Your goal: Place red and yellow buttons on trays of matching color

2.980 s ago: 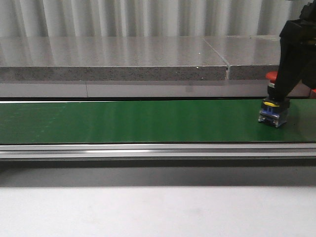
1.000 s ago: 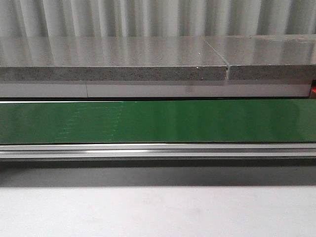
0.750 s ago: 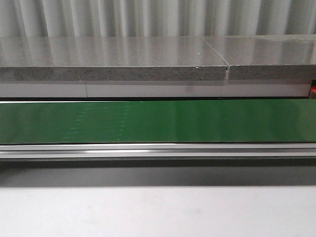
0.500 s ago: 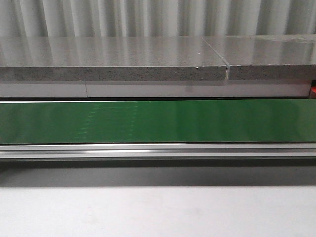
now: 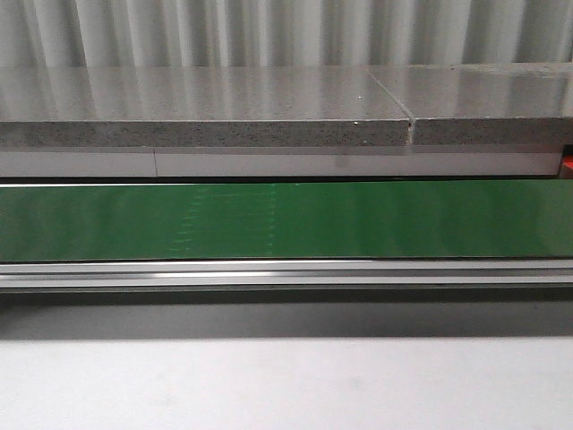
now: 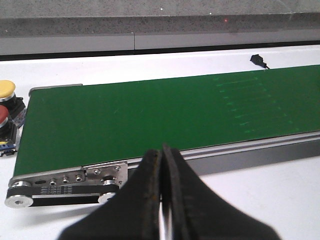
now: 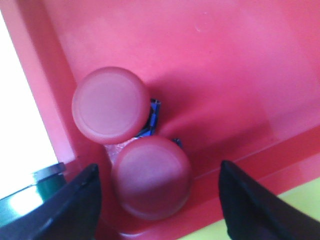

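My right hand [image 7: 157, 200] is hanging with its dark fingers spread wide apart over the glossy red plastic tray [image 7: 240, 65], and between them two round red mushroom-cap buttons [image 7: 111, 105] [image 7: 151, 177] are sitting side by side, touching, near the tray's corner wall; nothing is in my grip. A strip of yellow, probably the yellow tray [image 7: 270, 220], is showing just past the red rim. Three seconds ago this hand was down at the right end of the long green conveyor belt [image 5: 286, 219] on a red-capped button; now the belt is showing bare in the front view, so I am judging that one red button is delivered and released. My left hand [image 6: 162, 200] is waiting with its black fingers pressed together, holding nothing, just short of the belt's near rail. Beyond it, at the belt's end on the white desk [image 6: 260, 195], a round yellow-capped button [image 6: 7, 89] and a red-capped button [image 6: 4, 122] are standing, awaiting sorting. Farthest back, the grey speckled stone ledge [image 5: 206, 112] is running across.
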`<state>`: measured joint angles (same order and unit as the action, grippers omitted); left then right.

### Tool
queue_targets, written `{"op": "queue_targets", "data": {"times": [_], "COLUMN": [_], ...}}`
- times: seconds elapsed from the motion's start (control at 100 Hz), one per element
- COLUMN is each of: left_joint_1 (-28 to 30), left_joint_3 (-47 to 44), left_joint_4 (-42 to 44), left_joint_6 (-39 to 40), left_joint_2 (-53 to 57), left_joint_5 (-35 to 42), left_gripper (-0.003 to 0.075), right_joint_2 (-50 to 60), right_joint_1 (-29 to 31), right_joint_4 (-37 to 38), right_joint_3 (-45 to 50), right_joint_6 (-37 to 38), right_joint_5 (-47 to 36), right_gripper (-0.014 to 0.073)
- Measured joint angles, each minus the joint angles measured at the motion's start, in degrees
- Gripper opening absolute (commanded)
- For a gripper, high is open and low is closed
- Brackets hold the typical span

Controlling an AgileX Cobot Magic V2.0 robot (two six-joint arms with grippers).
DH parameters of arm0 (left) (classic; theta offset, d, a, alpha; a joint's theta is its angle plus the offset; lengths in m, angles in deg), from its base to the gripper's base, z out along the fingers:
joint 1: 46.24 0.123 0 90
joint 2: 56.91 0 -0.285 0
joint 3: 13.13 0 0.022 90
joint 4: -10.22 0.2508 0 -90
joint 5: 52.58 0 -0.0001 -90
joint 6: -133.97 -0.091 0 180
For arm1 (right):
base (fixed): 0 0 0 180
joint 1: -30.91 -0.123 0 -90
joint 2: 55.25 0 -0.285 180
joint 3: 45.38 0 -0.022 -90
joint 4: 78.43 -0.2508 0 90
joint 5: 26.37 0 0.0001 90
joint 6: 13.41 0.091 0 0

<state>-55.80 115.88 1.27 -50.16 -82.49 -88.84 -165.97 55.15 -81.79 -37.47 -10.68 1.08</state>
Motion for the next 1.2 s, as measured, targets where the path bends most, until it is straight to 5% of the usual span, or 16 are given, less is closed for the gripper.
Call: {"op": "queue_targets", "data": {"times": [0.33, 0.59, 0.73, 1.2], "left_joint_1": [0.0, 0.0, 0.0, 0.0], "left_joint_3": [0.0, 0.0, 0.0, 0.0], "left_joint_4": [0.0, 0.0, 0.0, 0.0], "left_joint_6": [0.0, 0.0, 0.0, 0.0], "left_joint_2": [0.0, 0.0, 0.0, 0.0], "left_joint_5": [0.0, 0.0, 0.0, 0.0], "left_gripper": [-0.0020, -0.0020, -0.0020, -0.0020], "right_joint_2": [8.5, 15.8, 19.4, 39.4], "right_joint_1": [-3.3, -11.4, -16.3, -25.0], "right_joint_4": [0.0, 0.0, 0.0, 0.0], "right_joint_3": [0.0, 0.0, 0.6, 14.3], "right_joint_6": [-4.9, -6.5, -6.7, -6.7], "right_joint_5": [7.7, 13.5, 15.9, 17.6], "right_gripper": [0.0478, 0.0062, -0.0069, -0.0066]}}
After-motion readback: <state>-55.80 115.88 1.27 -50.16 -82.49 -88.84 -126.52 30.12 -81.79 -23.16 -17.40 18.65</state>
